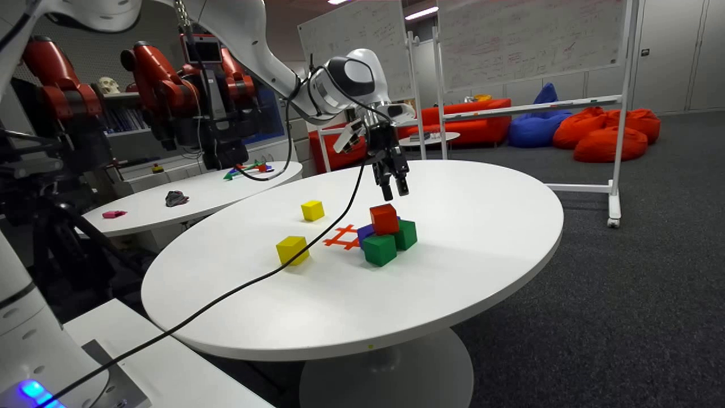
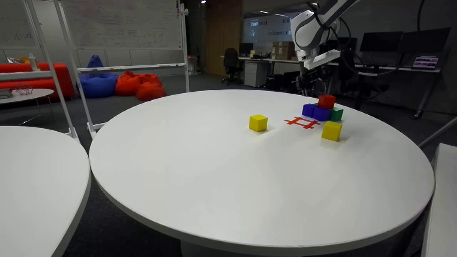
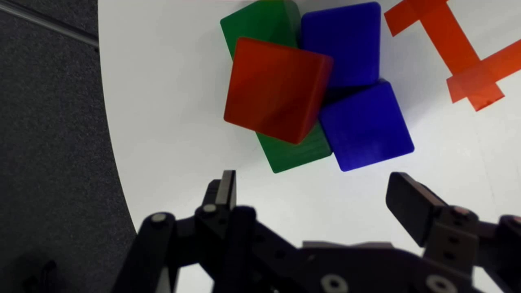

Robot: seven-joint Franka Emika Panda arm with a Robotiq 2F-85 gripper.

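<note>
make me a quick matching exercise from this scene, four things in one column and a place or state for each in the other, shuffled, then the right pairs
Column one
1. gripper
2. red cube
3. yellow cubes
4. red tape outline

Column two
A. lying flat on the round white table
B. open, holding nothing
C. on top of the cluster of green and blue cubes
D. standing apart from the cluster and from each other

Right pairs: 1-B, 2-C, 3-D, 4-A
</note>
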